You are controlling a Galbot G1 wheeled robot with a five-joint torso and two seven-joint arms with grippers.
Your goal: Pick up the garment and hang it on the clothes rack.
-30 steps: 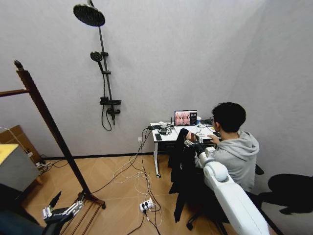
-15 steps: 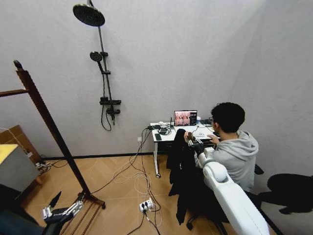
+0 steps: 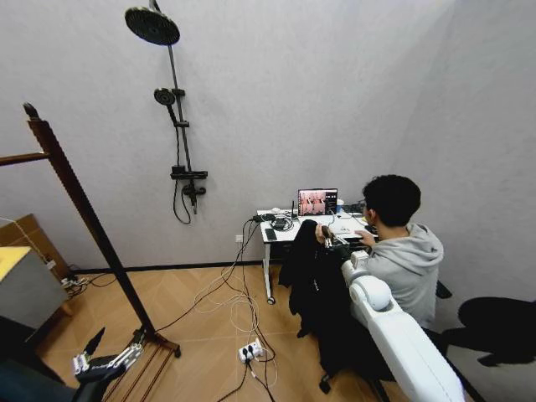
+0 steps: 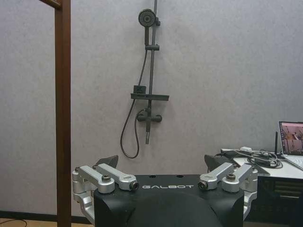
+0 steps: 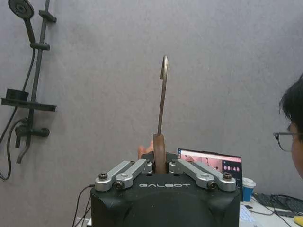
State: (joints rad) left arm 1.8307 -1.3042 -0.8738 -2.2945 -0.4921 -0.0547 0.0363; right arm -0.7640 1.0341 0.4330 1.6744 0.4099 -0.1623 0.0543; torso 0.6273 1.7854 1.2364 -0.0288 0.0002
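Right gripper: its fingers were pinched tight on the hanger.
Garment: it hung black and loose under the hanger, far right, near the desk.
Left gripper: low, near left, fingers spread, holding nothing.
Clothes rack: close by on the left.
Risk: the coat could slip off during the long swing.

The clothes rack runs off the head view's left edge (one upright visible). The garment hides its hanger's shoulders and the chair beneath.
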